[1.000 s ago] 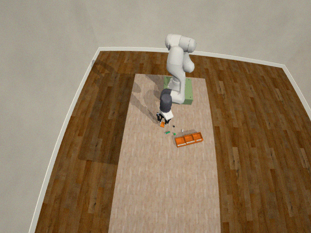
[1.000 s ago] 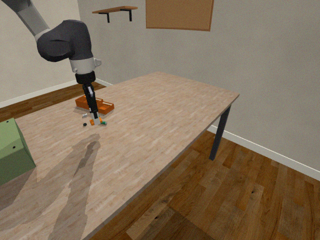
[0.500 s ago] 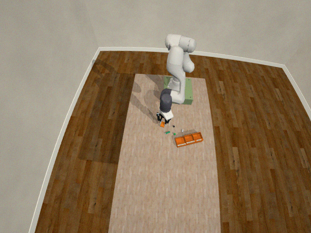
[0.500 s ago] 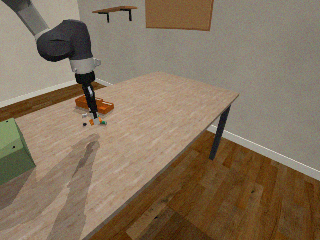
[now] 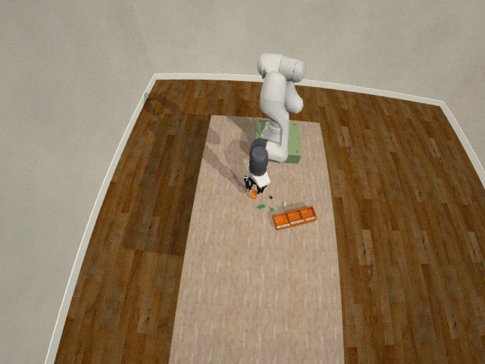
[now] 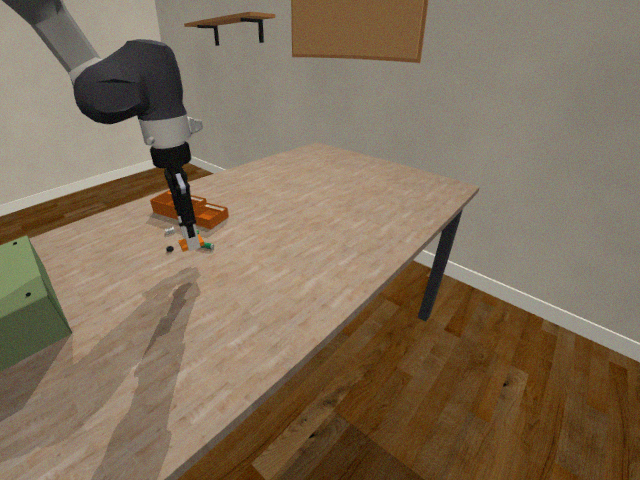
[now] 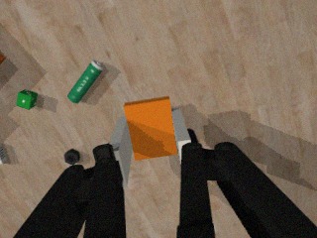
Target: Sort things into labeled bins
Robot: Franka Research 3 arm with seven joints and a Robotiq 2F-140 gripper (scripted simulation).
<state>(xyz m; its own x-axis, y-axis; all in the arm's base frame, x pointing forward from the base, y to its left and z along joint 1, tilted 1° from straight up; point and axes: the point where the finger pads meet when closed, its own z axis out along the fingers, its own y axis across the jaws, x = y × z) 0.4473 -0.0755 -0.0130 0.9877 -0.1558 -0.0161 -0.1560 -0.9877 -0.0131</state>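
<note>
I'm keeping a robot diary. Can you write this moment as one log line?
gripper: shut on orange block | block: held above table | bins: not reached

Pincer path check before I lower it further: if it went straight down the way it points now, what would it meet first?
The pincer, shut on the orange block, points straight down at the table. The block's underside would likely meet bare wood first; the green battery lies off to the side.

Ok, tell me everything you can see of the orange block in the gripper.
The orange block is flat-faced and rectangular, plain matte orange with no markings visible. The gripper is shut on it, a grey pad against each side. It appears to hang just above the table, near the green cylinder; contact with the wood cannot be told.
</note>
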